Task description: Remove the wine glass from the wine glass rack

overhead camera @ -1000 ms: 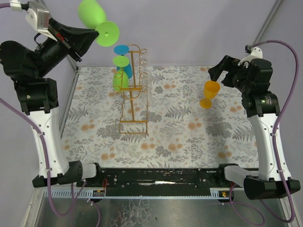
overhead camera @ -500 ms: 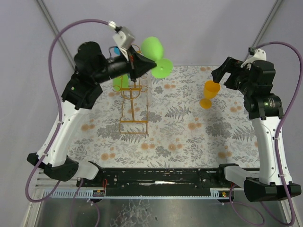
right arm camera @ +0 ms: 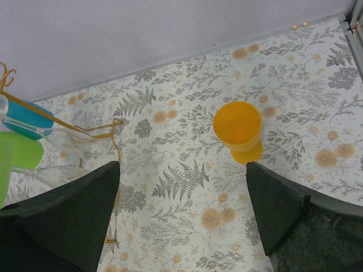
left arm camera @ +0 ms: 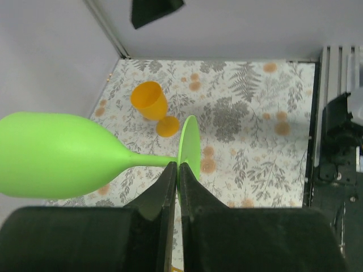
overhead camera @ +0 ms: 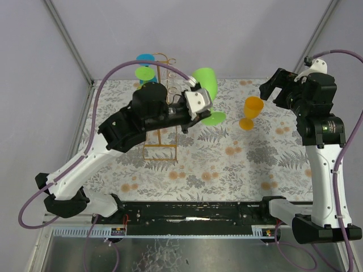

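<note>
My left gripper (overhead camera: 209, 116) is shut on the round foot of a green wine glass (overhead camera: 205, 80). It holds the glass in the air, lying sideways, just right of the wine glass rack (overhead camera: 159, 148). In the left wrist view the gripper (left arm camera: 178, 169) pinches the foot edge-on, with the glass (left arm camera: 54, 154) pointing left. The gold wire rack also shows in the right wrist view (right arm camera: 117, 147), where a blue glass (right arm camera: 27, 121) and another green glass (right arm camera: 21, 149) hang on it. My right gripper (right arm camera: 181, 209) is open and empty, raised at the right (overhead camera: 271, 90).
An orange wine glass (overhead camera: 251, 111) stands upright on the floral mat at the back right; it also shows in the left wrist view (left arm camera: 151, 102) and the right wrist view (right arm camera: 238, 128). A blue glass foot sticks up at the rack's far end. Grey walls close the back and sides.
My left arm has swung from high at the back left, over the rack, to the rack's right side, carrying the green glass. The right arm has barely moved.
</note>
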Controlling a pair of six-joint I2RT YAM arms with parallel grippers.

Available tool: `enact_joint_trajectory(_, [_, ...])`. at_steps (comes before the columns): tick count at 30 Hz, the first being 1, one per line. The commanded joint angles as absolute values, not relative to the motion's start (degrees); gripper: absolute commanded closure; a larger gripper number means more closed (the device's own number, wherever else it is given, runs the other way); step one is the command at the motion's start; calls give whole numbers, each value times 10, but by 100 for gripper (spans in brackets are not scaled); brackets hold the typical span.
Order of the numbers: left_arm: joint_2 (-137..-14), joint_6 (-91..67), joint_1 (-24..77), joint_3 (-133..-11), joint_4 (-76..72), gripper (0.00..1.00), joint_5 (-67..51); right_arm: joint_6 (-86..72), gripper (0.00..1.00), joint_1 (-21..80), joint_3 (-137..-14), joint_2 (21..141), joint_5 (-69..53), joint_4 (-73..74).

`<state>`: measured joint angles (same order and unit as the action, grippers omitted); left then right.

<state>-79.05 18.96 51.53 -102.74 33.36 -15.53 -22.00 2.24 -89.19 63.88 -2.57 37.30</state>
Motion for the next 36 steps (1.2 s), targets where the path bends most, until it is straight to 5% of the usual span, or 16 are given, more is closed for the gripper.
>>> enact_joint_trajectory(1, [-786,299,571,-1015,342,100,-74,-199,1,19,-929,627,-6,384])
enact_joint_trajectory(20, [-825,602,731,-804,171,100,187,-191,1,19,-856,581,-143,404])
enact_joint_trajectory(36, [-854,717,760,-730,66,100,245,-206,1,19,-798,561,-325,362])
